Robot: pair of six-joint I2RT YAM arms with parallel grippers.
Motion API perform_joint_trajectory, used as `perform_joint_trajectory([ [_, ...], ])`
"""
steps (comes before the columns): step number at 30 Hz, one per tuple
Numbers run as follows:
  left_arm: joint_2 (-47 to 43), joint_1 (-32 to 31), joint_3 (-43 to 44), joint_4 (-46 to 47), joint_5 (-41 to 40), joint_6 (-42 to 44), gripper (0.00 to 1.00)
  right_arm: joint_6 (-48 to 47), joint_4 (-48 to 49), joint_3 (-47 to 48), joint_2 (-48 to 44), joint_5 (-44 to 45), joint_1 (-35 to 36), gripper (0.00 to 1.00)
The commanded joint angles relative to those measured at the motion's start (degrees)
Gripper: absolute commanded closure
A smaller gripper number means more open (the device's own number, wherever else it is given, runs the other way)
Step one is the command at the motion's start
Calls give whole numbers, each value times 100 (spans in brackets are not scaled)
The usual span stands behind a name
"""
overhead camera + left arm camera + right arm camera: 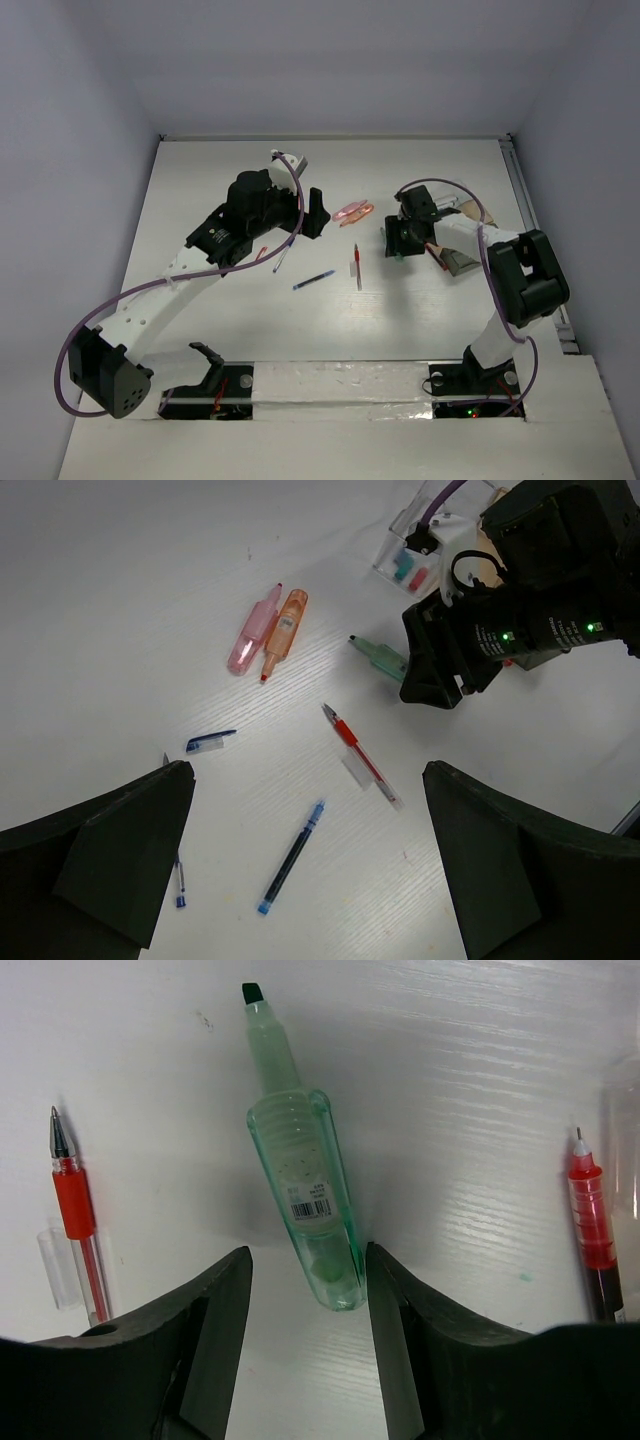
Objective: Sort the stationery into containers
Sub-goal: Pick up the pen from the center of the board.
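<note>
A green marker (300, 1185) lies on the white table, its tail end between the fingers of my right gripper (308, 1270). The right finger touches it and the left finger stands a little apart, so the jaws are open around it. My left gripper (308, 780) hovers wide open above a blue pen (292, 857) and holds nothing. A red pen (358, 753) lies nearby, with a pink highlighter (254, 633) and an orange highlighter (285, 628) side by side beyond. The containers (408, 565) sit behind the right arm, mostly hidden.
A loose blue cap (210, 742) and a second blue pen (178, 880), partly hidden by my left finger, lie on the left. Another red pen (594, 1230) lies right of the marker beside a clear container wall (625, 1140). A rail (525, 210) lines the table's right edge.
</note>
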Motion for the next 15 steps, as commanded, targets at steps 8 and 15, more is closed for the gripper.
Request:
perform_joint_trajectory([
  [8, -119, -13, 109, 159, 113, -161, 1, 178, -243, -179, -83, 348, 69, 50],
  [15, -40, -13, 30, 369, 658, -354, 1, 222, -235, -364, -250, 410, 122, 56],
])
